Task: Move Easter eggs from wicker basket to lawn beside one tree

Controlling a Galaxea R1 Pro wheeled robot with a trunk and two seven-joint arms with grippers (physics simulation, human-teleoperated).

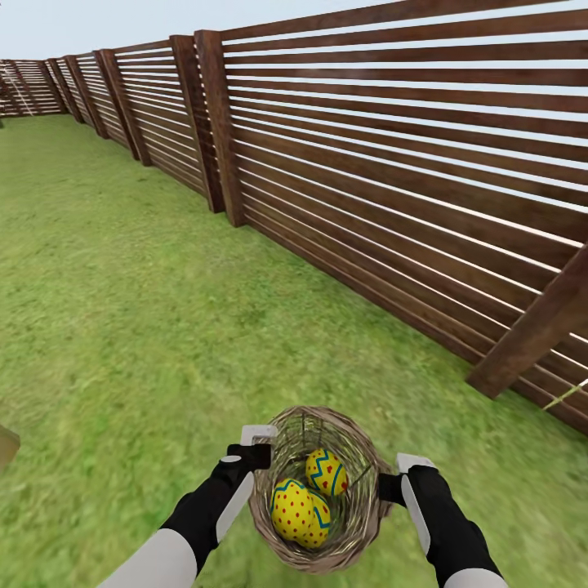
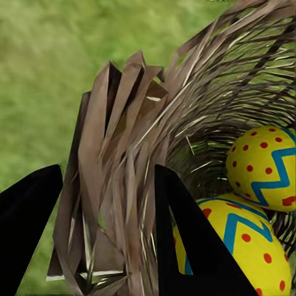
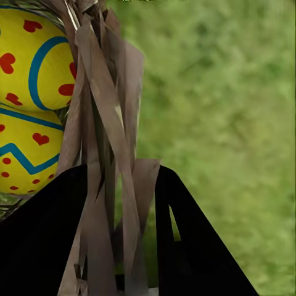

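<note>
I hold the wicker basket (image 1: 347,551) in front of me above the lawn (image 1: 122,286), one gripper on each side of it. My left gripper (image 1: 260,457) is shut on the basket's woven wall (image 2: 117,154). My right gripper (image 1: 390,483) is shut on the opposite wall (image 3: 105,123). Inside lie yellow Easter eggs with blue zigzags; one (image 1: 327,471) rests farther in and two (image 1: 300,512) nearer me. The left wrist view shows two red-dotted eggs (image 2: 265,166) (image 2: 246,246), and the right wrist view shows two with hearts (image 3: 31,61) (image 3: 24,154). The tree is out of view but for the base of its trunk.
A tall dark wooden slat fence (image 1: 392,163) runs along the right into the distance, with a slanted post (image 1: 531,327) close by. Grass stretches ahead and to the left. The tan base of the tree's trunk sits at the left edge.
</note>
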